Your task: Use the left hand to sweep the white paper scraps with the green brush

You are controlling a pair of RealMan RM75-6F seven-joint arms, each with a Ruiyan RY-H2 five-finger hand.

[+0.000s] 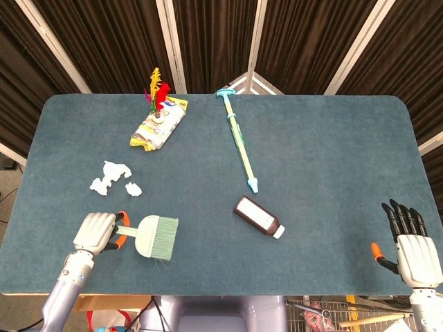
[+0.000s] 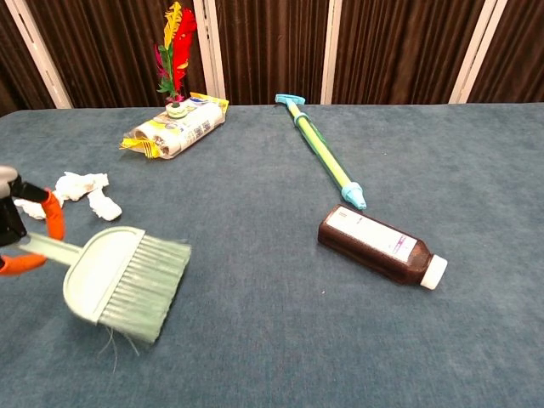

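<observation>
My left hand (image 1: 95, 232) grips the handle of the green brush (image 1: 156, 237) near the table's front left edge; in the chest view the brush (image 2: 126, 281) is low over the cloth with its bristles pointing right and only the hand's edge (image 2: 15, 231) shows. The white paper scraps (image 1: 111, 178) lie in a small cluster behind the brush, apart from it, also seen in the chest view as scraps (image 2: 85, 193). My right hand (image 1: 412, 244) rests at the front right corner, fingers spread, holding nothing.
A brown bottle (image 1: 258, 217) lies on its side mid-table. A long yellow-green pump stick (image 1: 239, 142) runs from the back edge toward it. A yellow packet (image 1: 158, 124) with a red-and-yellow feather toy (image 1: 157, 90) sits at the back left.
</observation>
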